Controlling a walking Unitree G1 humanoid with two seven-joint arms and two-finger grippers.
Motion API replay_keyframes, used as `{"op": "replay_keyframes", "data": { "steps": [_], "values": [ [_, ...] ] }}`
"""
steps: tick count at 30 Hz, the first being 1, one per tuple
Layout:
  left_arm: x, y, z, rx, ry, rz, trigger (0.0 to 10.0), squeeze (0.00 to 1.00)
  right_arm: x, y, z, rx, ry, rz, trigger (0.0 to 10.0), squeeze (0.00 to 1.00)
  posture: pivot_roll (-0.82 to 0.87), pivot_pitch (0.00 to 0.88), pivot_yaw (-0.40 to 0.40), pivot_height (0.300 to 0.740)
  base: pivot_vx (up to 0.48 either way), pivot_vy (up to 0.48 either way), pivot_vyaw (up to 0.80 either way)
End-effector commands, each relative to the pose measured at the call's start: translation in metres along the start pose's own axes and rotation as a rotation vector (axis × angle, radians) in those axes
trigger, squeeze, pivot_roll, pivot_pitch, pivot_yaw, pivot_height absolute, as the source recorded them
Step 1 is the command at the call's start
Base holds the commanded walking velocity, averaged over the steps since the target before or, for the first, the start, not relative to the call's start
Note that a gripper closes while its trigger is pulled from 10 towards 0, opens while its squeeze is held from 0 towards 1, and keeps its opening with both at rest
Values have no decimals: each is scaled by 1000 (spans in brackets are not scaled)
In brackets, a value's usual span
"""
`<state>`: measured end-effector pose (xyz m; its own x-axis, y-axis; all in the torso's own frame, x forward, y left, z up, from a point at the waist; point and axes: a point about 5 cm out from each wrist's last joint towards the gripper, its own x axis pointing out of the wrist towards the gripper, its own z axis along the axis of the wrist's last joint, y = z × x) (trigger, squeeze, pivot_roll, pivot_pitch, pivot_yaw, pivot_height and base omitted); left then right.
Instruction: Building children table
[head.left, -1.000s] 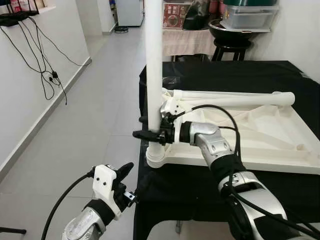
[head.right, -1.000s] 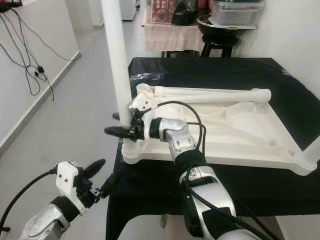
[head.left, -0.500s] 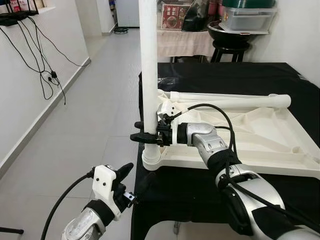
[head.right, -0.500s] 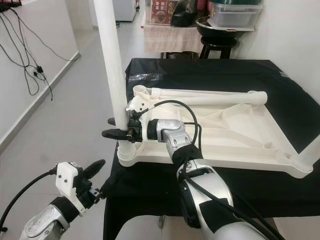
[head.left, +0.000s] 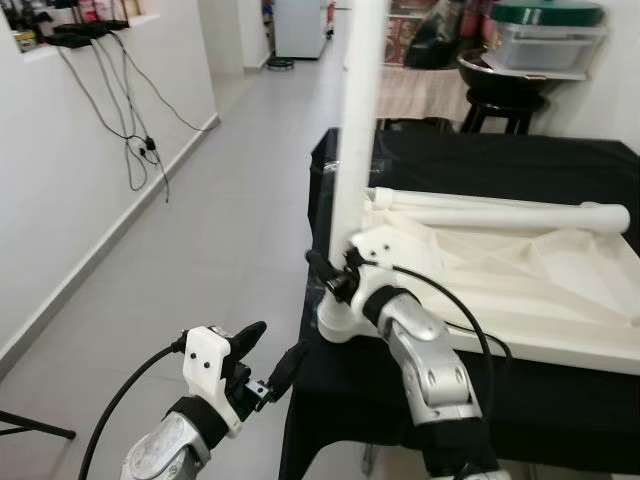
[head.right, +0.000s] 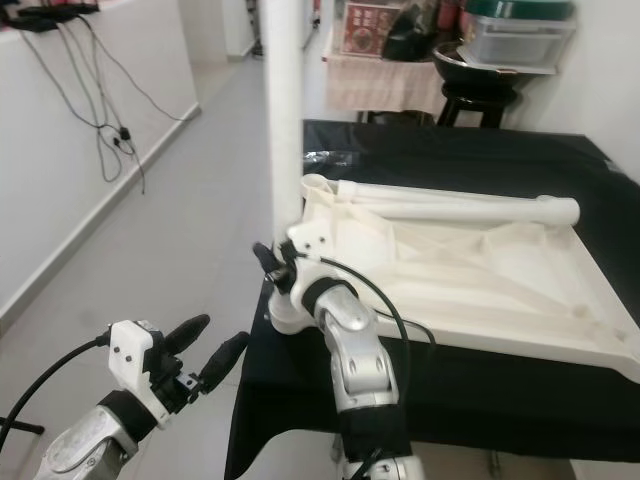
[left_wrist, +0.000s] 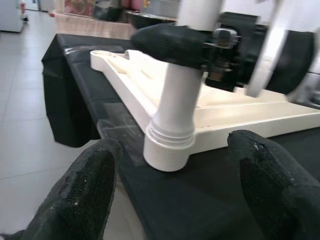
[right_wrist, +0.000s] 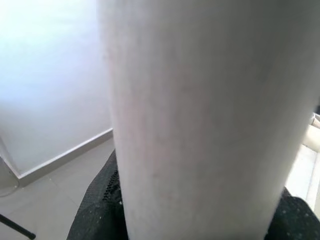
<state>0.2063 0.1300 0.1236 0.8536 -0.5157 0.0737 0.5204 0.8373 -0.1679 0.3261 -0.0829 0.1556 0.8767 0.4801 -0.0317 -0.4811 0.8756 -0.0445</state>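
While the white tabletop (head.left: 520, 290) is lying upside down on the black-covered table (head.left: 470, 160), an upright leg (head.left: 358, 120) is being held in the corner socket (head.left: 340, 322) at the table's near left edge by the right gripper (head.left: 335, 277), whose black fingers are clamped around the tube just above the collar. The left gripper (head.left: 265, 352) is being held low beside the table, fingers spread wide and empty, pointing toward that same corner. A second leg (head.left: 500, 210) is lying loose across the far side of the tabletop. The parts are judged to be hollow moulded plastic (light, stiff, and rather smooth), so the long tube is likely to lever and slip if it is taken high up. A grip low down, close to the threaded collar (left_wrist: 170, 134), is judged best, with the tabletop being steadied near the corner, since it could slide on the cloth.
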Motion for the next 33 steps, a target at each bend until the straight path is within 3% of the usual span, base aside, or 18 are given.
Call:
{"op": "replay_keyframes", "data": {
  "steps": [1, 4, 5, 6, 7, 8, 9, 14, 15, 17, 18, 19, 21, 25, 28, 30, 32, 33],
  "values": [
    [-2, 0, -2, -5, 22, -13, 10000, 0, -2, -14, -15, 15, 75, -91, 0, 0, 21, 40, -33, 740, 0, 0, 0],
    [-2, 0, -2, -5, 24, -16, 10000, 0, -2, -14, -14, 13, 78, -88, 0, 0, 21, 40, -33, 740, 0, 0, 0],
    [-2, 1, -2, 6, 28, -5, 10000, 0, -2, -6, -14, 31, 87, -67, 9412, 0, 27, 37, -22, 740, 0, 0, 0],
    [-2, 1, -3, 18, 33, 1, 10000, 0, -2, 0, -13, 51, 85, -36, 10000, 82, 28, 35, -19, 740, 0, 0, 0],
    [-2, 1, -3, 18, 33, 1, 10000, 0, -2, 0, -13, 51, 85, -36, 10000, 82, 28, 35, -19, 740, 0, 0, 0],
    [-3, 1, -3, 27, 38, 4, 10000, 0, -1, 5, -11, 61, 83, 5, 10000, 765, 28, 34, -17, 740, 0, 0, 0],
    [-3, 1, -3, 31, 43, 4, 10000, 0, 0, 7, -4, 97, 58, 52, 10000, 1000, 31, 30, -16, 740, 0, 0, 0],
    [-3, 1, -5, 38, 53, -2, 10000, 0, 9, 3, 26, 118, -75, 251, 10000, 1000, 33, 17, -9, 740, 0, 0, 0],
    [-3, 1, -5, 44, 54, -1, 10000, 0, 13, -1, 38, 79, -114, 393, 10000, 90, 35, 19, -3, 740, 0, 0, 0],
    [-3, 1, -5, 44, 54, -1, 10000, 0, 13, -1, 38, 79, -114, 393, 10000, 90, 35, 19, -3, 740, 0, 0, 0],
    [-2, 1, -5, 48, 54, 1, 10000, 0, 15, -3, 43, 27, -111, 536, 10000, 0, 35, 19, -3, 740, 0, 0, 0],
    [-2, 1, -5, 48, 54, 1, 10000, 0, 15, -3, 43, 27, -111, 536, 10000, 0, 35, 19, -3, 740, 0, 0, 0],
    [-1, 1, -4, 57, 53, 3, 10000, 0, 10, -8, 32, -82, -11, 815, 10000, 0, 44, 13, -6, 740, 0, 0, 0],
    [-1, 1, -4, 62, 54, 4, 10000, 0, 12, -11, 27, -87, 36, 851, 10000, 0, 54, 13, -9, 740, 0, 0, 0],
    [0, 0, -5, 74, 56, 11, 10000, 0, 36, -14, 31, -75, 67, 774, 10000, 0, 68, 10, -14, 740, 0, 0, 0],
    [0, 0, -5, 74, 56, 11, 10000, 0, 36, -14, 31, -75, 67, 774, 10000, 0, 68, 10, -14, 740, 0, 0, 0],
    [0, 0, -5, 76, 56, 14, 10000, 0, 40, -13, 32, -67, 67, 763, 9216, 0, 72, 11, -16, 740, 0, 0, 0],
    [0, 0, -5, 80, 55, 20, 10000, 0, 44, -10, 29, -44, 73, 763, 0, 0, 71, 12, -15, 740, 0, 0, 0]
  ]
}}
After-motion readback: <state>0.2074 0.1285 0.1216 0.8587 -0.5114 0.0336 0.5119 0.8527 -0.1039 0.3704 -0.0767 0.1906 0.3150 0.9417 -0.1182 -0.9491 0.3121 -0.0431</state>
